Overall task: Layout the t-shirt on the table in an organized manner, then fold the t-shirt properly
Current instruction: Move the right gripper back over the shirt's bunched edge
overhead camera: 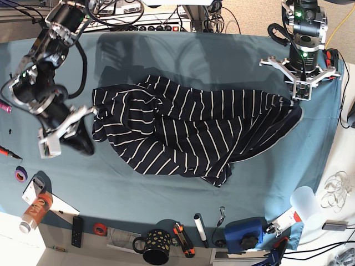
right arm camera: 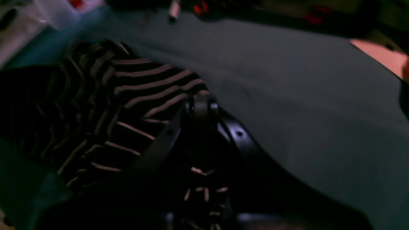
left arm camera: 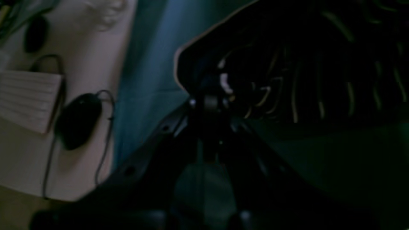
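Teal cloth covers the table [overhead camera: 166, 194] under you, and only your left gripper is pinched on the t-shirt [overhead camera: 194, 133]. Your left gripper [overhead camera: 300, 98] has its fingers closed on a hem corner of the dark striped fabric; in the left wrist view the cloth bunches right at the fingertips [left arm camera: 211, 102] and fans away beyond them (that view is dim, but the pinch reads clearly enough). Your right gripper [overhead camera: 92, 111] is shut but empty near the opposite edge of the shirt, where the right wrist view shows white stripes beyond and below the fingertips [right arm camera: 201, 105] and trailing off to one side of them. Outward from the left pair of fingers, the garment spreads across the middle of the table, wrinkled and partly folded over itself, with one corner drooping toward the near edge. Well beyond the shirt, along that near edge, you have a dark spotted mug [overhead camera: 154, 246], a marker [overhead camera: 199, 228], a roll of red tape [overhead camera: 100, 228] and a blue pouch [overhead camera: 244, 233]. A clear plastic cup [overhead camera: 307, 202] stands just off the table's corner.
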`<control>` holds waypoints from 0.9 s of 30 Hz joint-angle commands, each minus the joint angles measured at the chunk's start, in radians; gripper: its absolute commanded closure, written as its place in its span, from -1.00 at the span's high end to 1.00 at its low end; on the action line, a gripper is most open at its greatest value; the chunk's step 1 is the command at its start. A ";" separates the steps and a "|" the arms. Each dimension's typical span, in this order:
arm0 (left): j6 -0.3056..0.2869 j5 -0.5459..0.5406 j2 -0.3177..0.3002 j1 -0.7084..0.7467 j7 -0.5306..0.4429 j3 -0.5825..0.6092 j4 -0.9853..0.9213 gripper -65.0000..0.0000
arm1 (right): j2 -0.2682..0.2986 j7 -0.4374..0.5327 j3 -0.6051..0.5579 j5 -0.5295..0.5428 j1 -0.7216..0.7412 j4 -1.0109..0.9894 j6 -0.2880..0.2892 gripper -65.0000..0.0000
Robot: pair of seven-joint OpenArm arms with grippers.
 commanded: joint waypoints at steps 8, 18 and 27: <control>0.007 -0.005 -0.005 0.001 -0.023 -0.003 0.018 -1.00 | 0.021 -0.085 0.002 0.032 -0.045 0.017 0.001 -0.47; 0.007 -0.017 -0.005 0.001 -0.023 -0.003 0.018 -1.00 | 0.165 -0.213 0.117 0.159 -0.193 0.019 0.001 -0.34; 0.008 -0.016 -0.005 0.000 -0.023 -0.002 0.018 -1.00 | 0.214 -0.213 0.297 0.102 -0.257 0.017 0.001 -0.34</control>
